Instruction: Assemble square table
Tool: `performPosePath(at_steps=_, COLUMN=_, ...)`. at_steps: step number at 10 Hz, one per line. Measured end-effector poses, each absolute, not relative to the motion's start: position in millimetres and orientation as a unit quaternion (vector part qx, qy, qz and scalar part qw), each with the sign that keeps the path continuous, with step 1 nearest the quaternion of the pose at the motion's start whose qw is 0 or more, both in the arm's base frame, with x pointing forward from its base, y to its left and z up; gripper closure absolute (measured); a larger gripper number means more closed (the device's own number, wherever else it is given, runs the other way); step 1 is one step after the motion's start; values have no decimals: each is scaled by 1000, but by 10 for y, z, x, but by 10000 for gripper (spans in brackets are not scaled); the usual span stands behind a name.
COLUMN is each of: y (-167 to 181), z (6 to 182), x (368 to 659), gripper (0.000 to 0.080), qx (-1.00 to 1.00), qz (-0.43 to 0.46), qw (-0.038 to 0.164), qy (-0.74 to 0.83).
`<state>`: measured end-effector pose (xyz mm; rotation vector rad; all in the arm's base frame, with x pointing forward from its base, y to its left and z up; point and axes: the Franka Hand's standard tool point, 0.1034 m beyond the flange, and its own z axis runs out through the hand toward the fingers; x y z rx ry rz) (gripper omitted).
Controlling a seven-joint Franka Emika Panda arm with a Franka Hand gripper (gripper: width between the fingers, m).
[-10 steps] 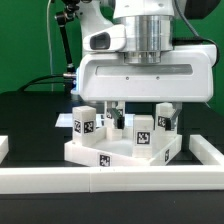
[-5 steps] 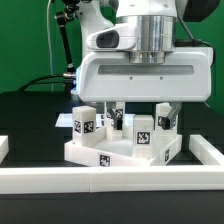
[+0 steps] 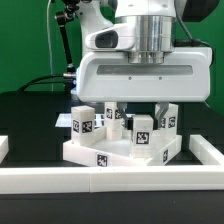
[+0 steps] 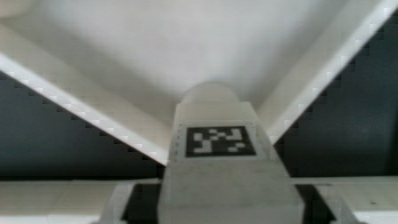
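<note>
The white square table top (image 3: 100, 156) lies on the black table with its raised rim up. White block legs with tags stand on it at the exterior view's left (image 3: 85, 122), back (image 3: 143, 135) and right (image 3: 167, 118). My gripper (image 3: 135, 108) hangs straight down over the near part of the top. In the wrist view the gripper (image 4: 217, 200) is shut on a tagged leg (image 4: 221, 140), which points down into a corner of the top (image 4: 107, 70). The dark pads sit against both of its sides. The held leg is clearly visible in the exterior view.
A long white rail (image 3: 110, 182) runs along the front of the black surface, with side rails running back at the exterior view's left (image 3: 4, 148) and right (image 3: 205, 150). A green backdrop and dark cables stand behind the arm.
The gripper and the leg in it have shifted only slightly over the near part of the top. The other legs and the top have shifted slightly to the left.
</note>
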<state>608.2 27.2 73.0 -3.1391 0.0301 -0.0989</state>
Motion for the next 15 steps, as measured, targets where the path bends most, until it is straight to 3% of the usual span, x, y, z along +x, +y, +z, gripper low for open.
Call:
performPosePath(at_steps=3, y=276, z=727, x=6082, gripper=511, qx=-993, qz=-33, qw=7, qy=111)
performPosePath(at_steps=6, y=263, z=725, x=6053, gripper=511, qx=-942, qz=-45, qw=38, qy=329)
performPosePath(at_steps=11, y=382, z=723, x=6056, gripper=511, qx=-823, qz=-37, qw=52, qy=564)
performPosePath(at_steps=15, y=403, z=724, x=6052, gripper=509, qx=-753, qz=-23, qw=56, qy=655)
